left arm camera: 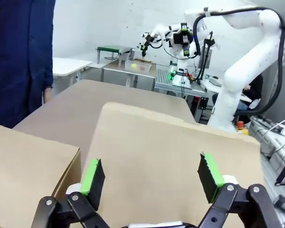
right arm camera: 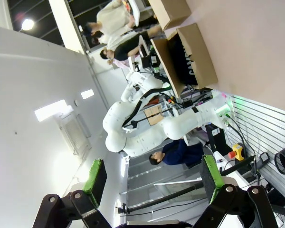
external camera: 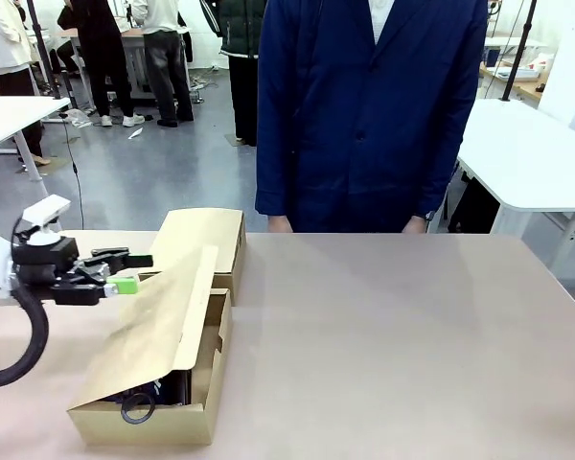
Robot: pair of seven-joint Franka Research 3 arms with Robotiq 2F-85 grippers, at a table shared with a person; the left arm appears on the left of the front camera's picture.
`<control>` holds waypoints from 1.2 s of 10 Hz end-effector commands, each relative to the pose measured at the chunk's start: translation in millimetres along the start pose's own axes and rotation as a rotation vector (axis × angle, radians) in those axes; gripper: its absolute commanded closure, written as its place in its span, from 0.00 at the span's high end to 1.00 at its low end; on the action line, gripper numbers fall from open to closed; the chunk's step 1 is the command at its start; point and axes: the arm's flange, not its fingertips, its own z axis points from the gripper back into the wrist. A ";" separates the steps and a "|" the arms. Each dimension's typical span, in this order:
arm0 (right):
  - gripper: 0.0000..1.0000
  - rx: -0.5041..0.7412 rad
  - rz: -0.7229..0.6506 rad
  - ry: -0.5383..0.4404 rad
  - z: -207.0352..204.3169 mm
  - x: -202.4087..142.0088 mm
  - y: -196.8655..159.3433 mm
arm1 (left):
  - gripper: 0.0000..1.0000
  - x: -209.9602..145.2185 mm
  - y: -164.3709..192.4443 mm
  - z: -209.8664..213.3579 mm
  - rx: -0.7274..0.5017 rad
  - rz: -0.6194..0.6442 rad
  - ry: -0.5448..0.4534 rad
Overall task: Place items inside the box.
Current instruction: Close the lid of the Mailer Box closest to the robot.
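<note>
Left gripper (external camera: 125,272) fingers apart at the box (external camera: 158,379) flap edge — right gripper (right arm camera: 152,178) fingers apart; surface (external camera: 412,345) beyond lies bare.

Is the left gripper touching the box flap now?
Cannot tell. In the front view the left gripper meets the box flap at its edge; the left wrist view shows open jaws, no plain contact.

A person in a navy coat (external camera: 369,105) stood at the table's (external camera: 412,335) far edge, well beyond the gripper. White tables (external camera: 532,153) and other people (external camera: 163,48) stood farther off.
</note>
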 end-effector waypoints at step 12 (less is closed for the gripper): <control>1.00 0.002 0.000 -0.012 -0.9 -1.7 2.6 | 1.00 -82.3 -125.1 -27.5 -0.043 -0.364 0.228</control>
